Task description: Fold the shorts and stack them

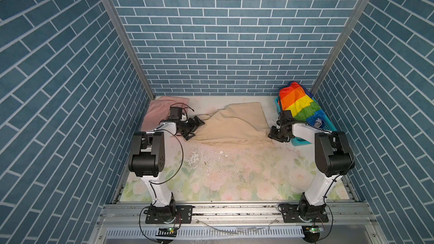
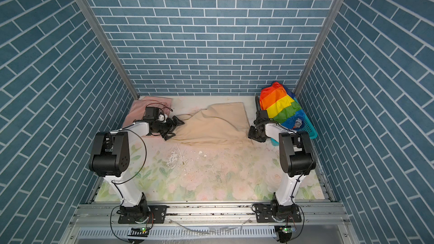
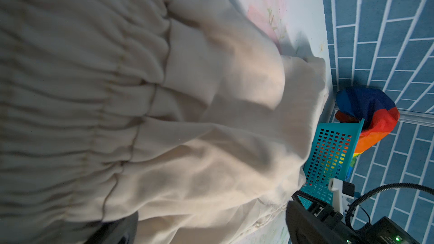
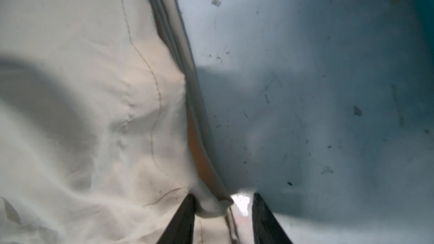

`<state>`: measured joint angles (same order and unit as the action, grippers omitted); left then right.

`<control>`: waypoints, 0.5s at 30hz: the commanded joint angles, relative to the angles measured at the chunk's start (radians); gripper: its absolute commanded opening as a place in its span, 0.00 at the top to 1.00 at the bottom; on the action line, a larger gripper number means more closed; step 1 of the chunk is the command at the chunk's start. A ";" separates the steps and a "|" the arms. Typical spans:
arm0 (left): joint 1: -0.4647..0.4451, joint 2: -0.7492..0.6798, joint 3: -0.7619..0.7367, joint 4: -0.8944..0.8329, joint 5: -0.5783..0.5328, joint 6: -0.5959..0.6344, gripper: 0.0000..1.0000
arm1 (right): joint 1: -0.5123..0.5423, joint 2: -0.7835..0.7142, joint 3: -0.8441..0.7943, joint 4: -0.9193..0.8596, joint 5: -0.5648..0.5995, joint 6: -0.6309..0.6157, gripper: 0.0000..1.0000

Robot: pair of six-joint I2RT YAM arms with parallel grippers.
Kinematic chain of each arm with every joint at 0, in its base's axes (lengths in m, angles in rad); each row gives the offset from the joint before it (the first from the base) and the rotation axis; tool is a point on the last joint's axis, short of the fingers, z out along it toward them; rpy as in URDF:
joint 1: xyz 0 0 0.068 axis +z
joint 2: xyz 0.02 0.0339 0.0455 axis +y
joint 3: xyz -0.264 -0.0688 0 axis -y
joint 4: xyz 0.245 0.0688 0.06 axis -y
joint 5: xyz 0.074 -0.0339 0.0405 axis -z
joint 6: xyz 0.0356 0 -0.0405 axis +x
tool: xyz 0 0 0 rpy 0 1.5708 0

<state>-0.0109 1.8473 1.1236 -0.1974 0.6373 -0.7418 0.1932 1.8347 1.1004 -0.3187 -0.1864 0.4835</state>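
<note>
The beige shorts (image 1: 234, 123) (image 2: 213, 123) lie rumpled on the table's back middle, with the gathered waistband toward the left. My left gripper (image 1: 196, 129) (image 2: 175, 129) stands wide open at that waist edge, and beige cloth (image 3: 187, 113) fills the left wrist view. My right gripper (image 1: 272, 134) (image 4: 223, 210) is low at the shorts' near right corner. Its jaws are apart, with a cloth corner (image 4: 211, 207) lying between them unclamped. The pink shorts (image 1: 156, 111) (image 2: 138, 109) lie flat at the back left, partly hidden by my left arm. The rainbow-striped shorts (image 1: 298, 102) (image 3: 375, 113) are heaped in the basket.
A teal perforated basket (image 1: 303, 140) (image 3: 328, 156) stands at the back right, just behind my right arm. Blue brick-pattern walls close in the back and both sides. The floral table cover has a scuffed patch with white flakes (image 1: 197, 158) in front of the beige shorts.
</note>
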 commanded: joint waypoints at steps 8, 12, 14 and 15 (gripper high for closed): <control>0.022 0.056 -0.009 -0.024 -0.005 0.045 0.00 | -0.009 0.016 0.028 0.025 -0.006 -0.014 1.00; 0.029 0.058 -0.022 -0.018 0.002 0.042 0.00 | -0.008 -0.026 0.045 -0.005 0.005 -0.020 1.00; 0.033 0.056 -0.026 -0.015 0.005 0.039 0.00 | -0.008 -0.054 0.056 -0.026 0.008 -0.026 1.00; 0.035 0.056 -0.027 -0.014 0.007 0.038 0.00 | -0.007 -0.070 0.064 -0.041 0.011 -0.030 1.00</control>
<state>0.0067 1.8706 1.1267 -0.1879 0.6788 -0.7212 0.1905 1.8301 1.1240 -0.3153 -0.1955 0.4808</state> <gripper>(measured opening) 0.995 0.052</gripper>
